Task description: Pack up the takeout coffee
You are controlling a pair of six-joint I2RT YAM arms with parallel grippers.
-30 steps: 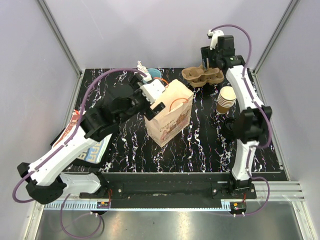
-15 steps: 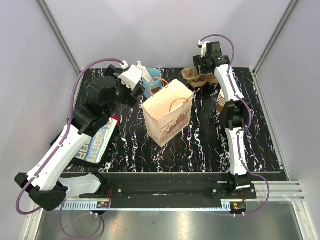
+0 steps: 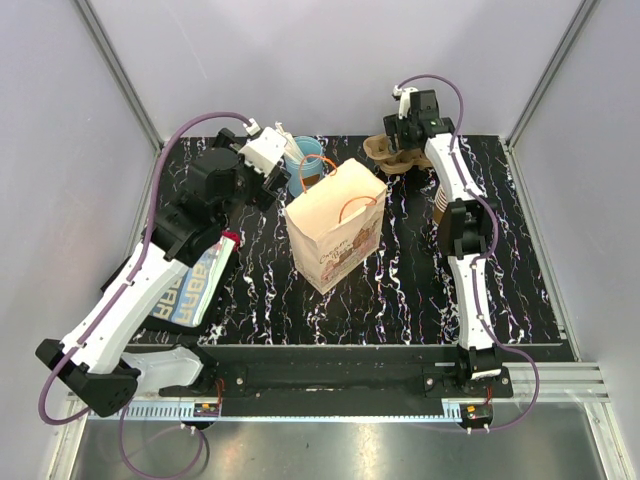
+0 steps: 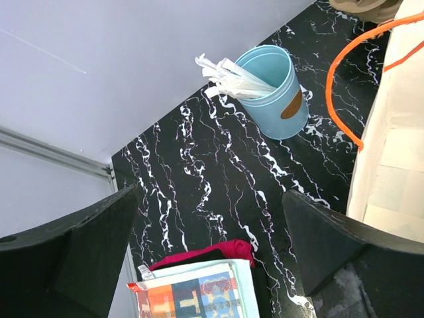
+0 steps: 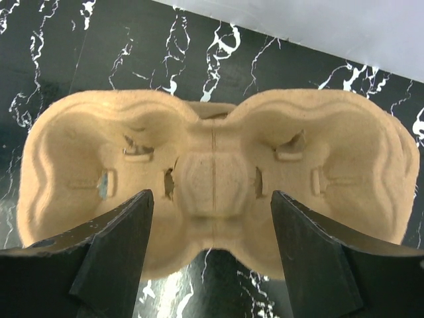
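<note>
A: What do we fail to make out here?

B: The takeout coffee. We find it in no view, so we can give neither its place nor its look. The right arm [image 3: 468, 235] covers much of the stack of tan cups [image 3: 440, 207] and the table [image 3: 400, 290] beside it. A printed packet [image 4: 192, 297] is cut off at the frame edge, on the near side of the left tool [image 4: 211, 195].

A: And what surrounds each tool?

B: Ahead of the left tool stands a light-blue cup [image 4: 271, 99] of white sticks, with the paper bag [image 4: 397, 132] off to that tool's right. Directly under the right tool [image 5: 211, 199] lies a pulp cup carrier [image 5: 66, 165], its central ridge between the fingers.

A: Their state?

B: We see both with jaws spread wide, gripping nothing.
</note>
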